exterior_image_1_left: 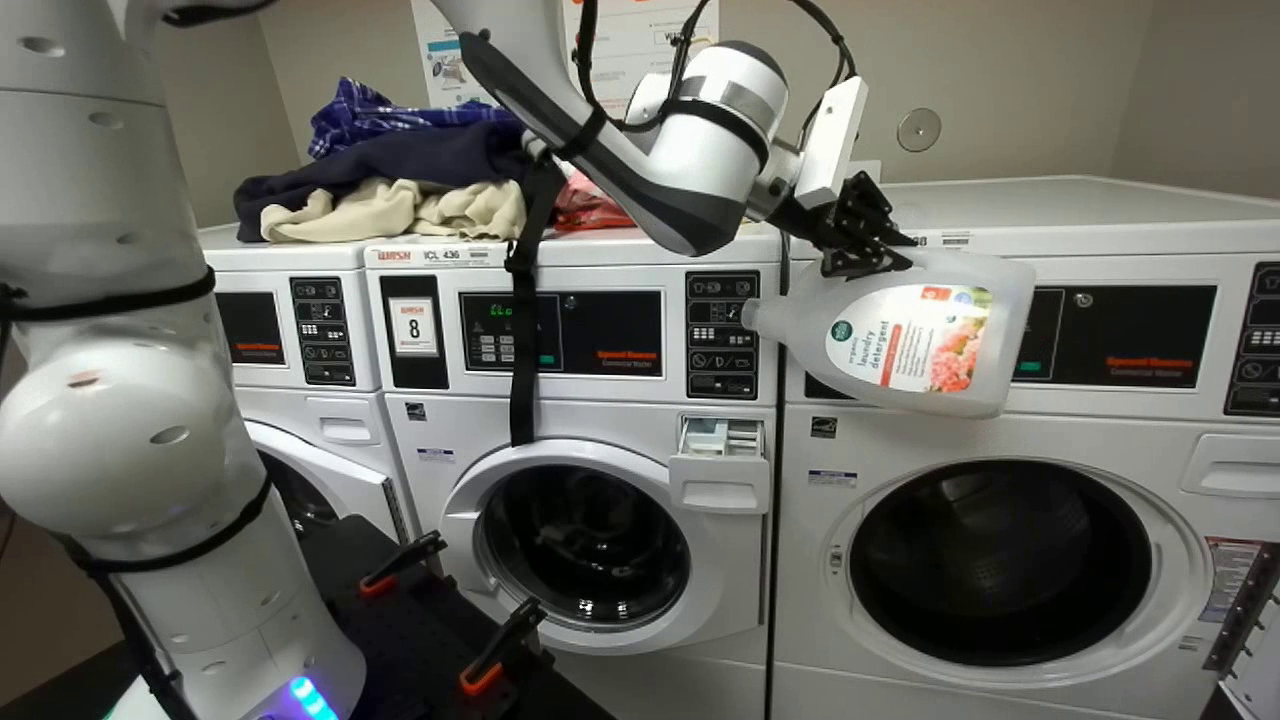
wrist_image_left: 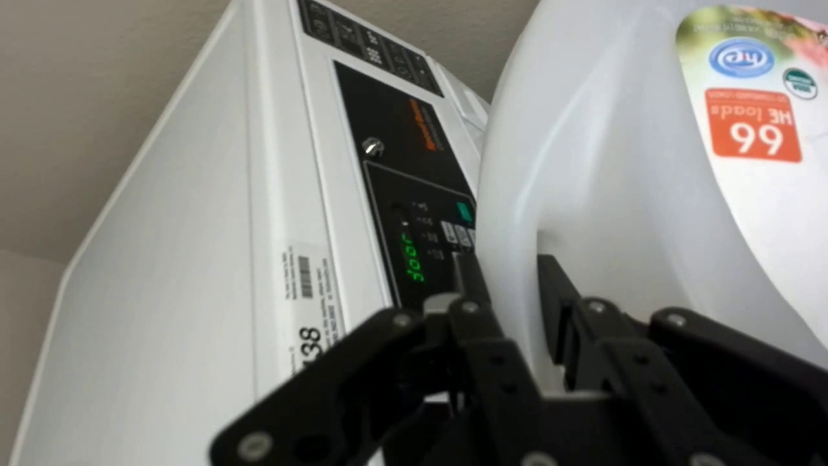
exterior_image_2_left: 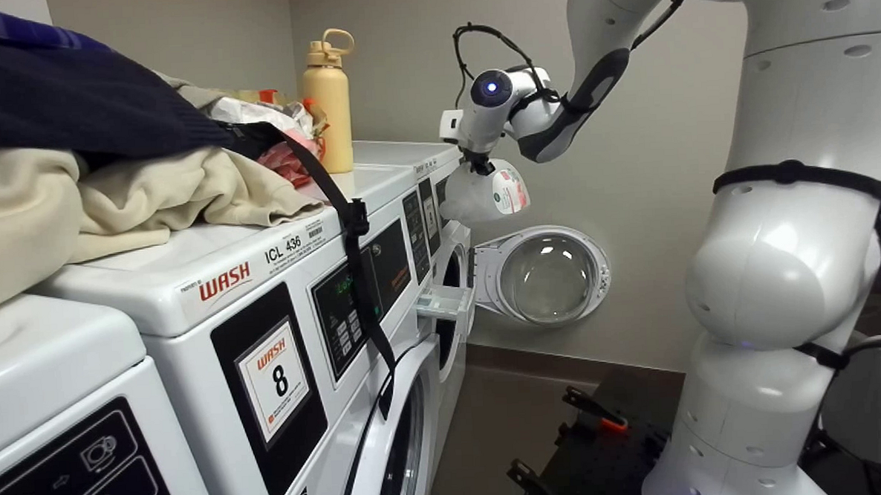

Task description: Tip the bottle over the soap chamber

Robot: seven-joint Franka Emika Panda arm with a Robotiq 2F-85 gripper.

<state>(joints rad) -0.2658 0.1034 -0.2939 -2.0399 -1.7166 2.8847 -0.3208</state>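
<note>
White washers (exterior_image_1_left: 620, 415) line the far wall (exterior_image_1_left: 1010, 90), one soap drawer (exterior_image_1_left: 720, 487) pulled out. Your gripper (wrist_image_left: 509, 278) is clamped on the handle (wrist_image_left: 508, 207) of the bottle (exterior_image_1_left: 910, 345), held nearly on its side, above and right of that drawer in an exterior view, neck (exterior_image_1_left: 768, 317) leftward. You'd likely do best to bring the neck left over the compartments (exterior_image_1_left: 742, 438), then tip gradually. You can't make out fill level or compartment contents.

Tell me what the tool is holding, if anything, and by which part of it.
The tool holds the white laundry detergent jug by its moulded handle, pinched between the black fingers.
</note>
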